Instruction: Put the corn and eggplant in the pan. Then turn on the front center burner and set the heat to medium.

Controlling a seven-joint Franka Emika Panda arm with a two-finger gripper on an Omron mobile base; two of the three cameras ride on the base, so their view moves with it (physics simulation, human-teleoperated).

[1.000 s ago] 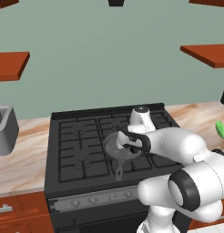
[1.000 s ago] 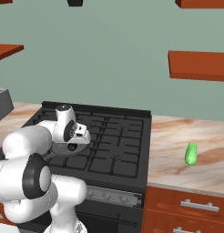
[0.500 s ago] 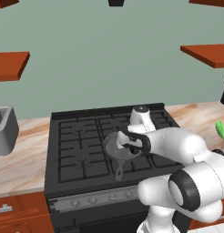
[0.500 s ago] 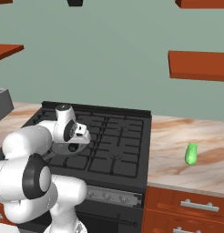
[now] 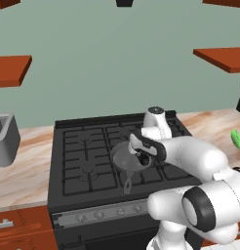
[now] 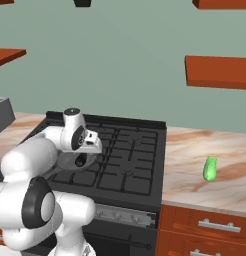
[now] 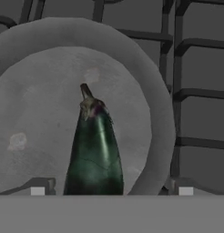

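On the black stove the pan now holds the eggplant, just let go by the gripper as its jaws spread apart, while the corn waits on the desk.

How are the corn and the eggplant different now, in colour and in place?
The corn is bright green; the eggplant is very dark, with a green sheen and a short stem. The corn lies on the marble counter right of the stove; the eggplant lies inside the pan, between the open gripper's fingertips. Both are elongated vegetables.
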